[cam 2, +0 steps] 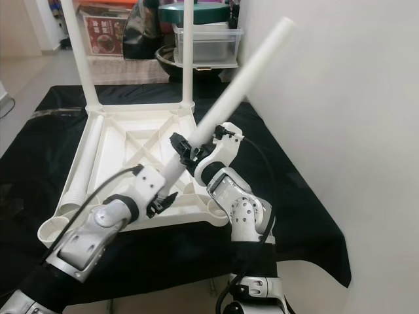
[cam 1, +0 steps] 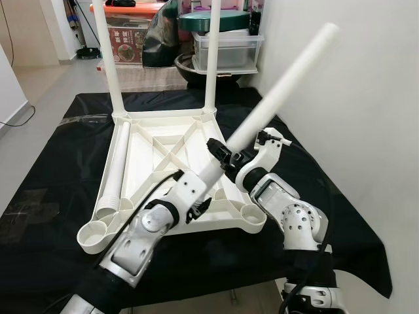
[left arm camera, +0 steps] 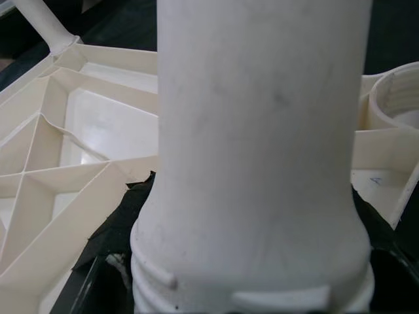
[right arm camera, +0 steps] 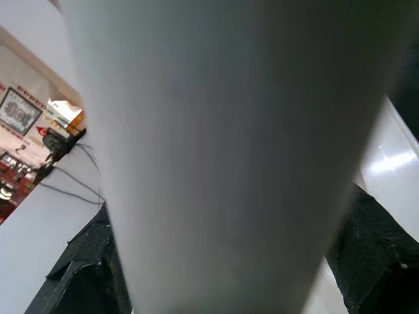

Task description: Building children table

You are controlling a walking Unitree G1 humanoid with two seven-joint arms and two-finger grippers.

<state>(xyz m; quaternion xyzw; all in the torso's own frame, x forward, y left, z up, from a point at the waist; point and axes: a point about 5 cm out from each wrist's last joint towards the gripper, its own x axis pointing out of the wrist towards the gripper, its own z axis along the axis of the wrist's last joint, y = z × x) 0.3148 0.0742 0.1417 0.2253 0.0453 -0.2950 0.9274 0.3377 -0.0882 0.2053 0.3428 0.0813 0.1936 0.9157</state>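
Both grippers are clamping the long white plastic table leg (cam 1: 281, 91), the left gripper (cam 1: 196, 186) near its threaded end and the right gripper (cam 1: 229, 157) higher up, tilting it toward the wall. This is likely to aim it at a near corner socket (cam 1: 252, 212) of the upturned cream plastic tabletop (cam 1: 163, 140) lying on the black-covered table (cam 1: 52, 150). Two legs are already standing at the far corners and a fourth is lying inside along the left rim. The wall is crowding the raised end.
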